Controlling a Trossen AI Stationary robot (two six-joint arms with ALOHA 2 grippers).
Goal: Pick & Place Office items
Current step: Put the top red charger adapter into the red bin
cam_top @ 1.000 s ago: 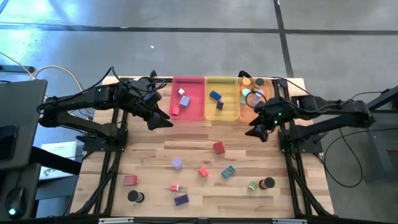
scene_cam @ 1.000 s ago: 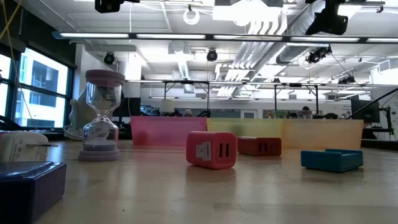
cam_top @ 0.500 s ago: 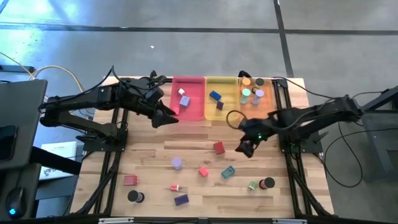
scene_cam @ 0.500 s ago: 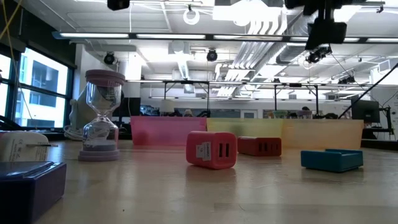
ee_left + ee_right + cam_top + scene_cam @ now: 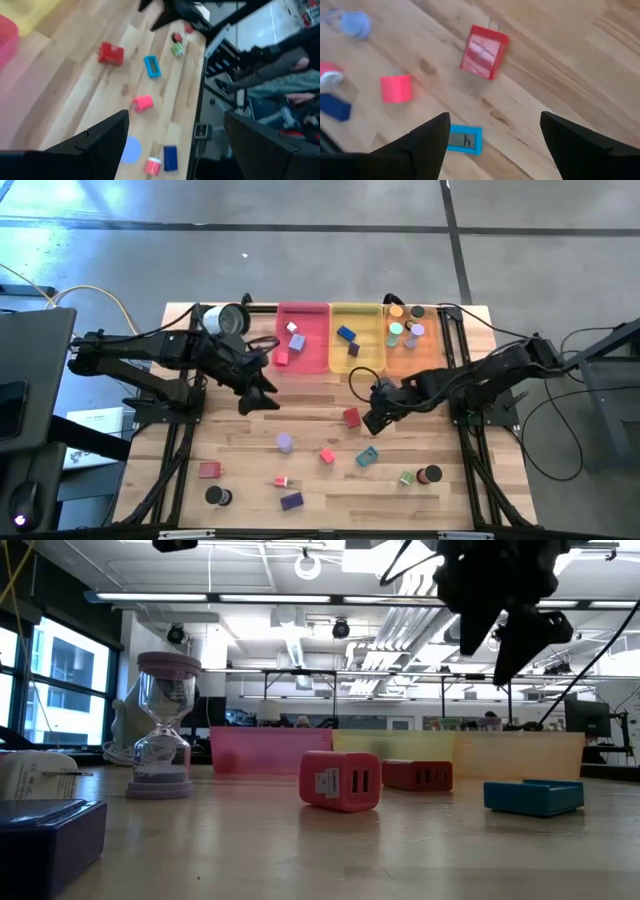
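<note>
Office items lie scattered on the wooden table: a red block (image 5: 351, 417), a lavender cylinder (image 5: 285, 443), a pink block (image 5: 327, 455), a teal block (image 5: 367, 457), a purple block (image 5: 291, 501) and black discs (image 5: 431, 475). My right gripper (image 5: 370, 420) hangs open above the table just right of the red block (image 5: 484, 51), touching nothing; the low view shows it high up (image 5: 510, 615). My left gripper (image 5: 262, 395) is open in the air near the pink tray (image 5: 303, 338), nothing between its fingers.
Three trays stand in a row at the far edge: pink, yellow (image 5: 357, 338) and orange (image 5: 410, 335), each with a few pieces. A round silver-and-white object (image 5: 228, 318) sits at the far left. Another red block (image 5: 209, 470) lies near left.
My right gripper has come from beside the orange tray toward the table's left and near edge, sinking and rolling its wrist, and now hangs beside the red block. My left gripper has drifted a little toward the near edge. No item has moved.
</note>
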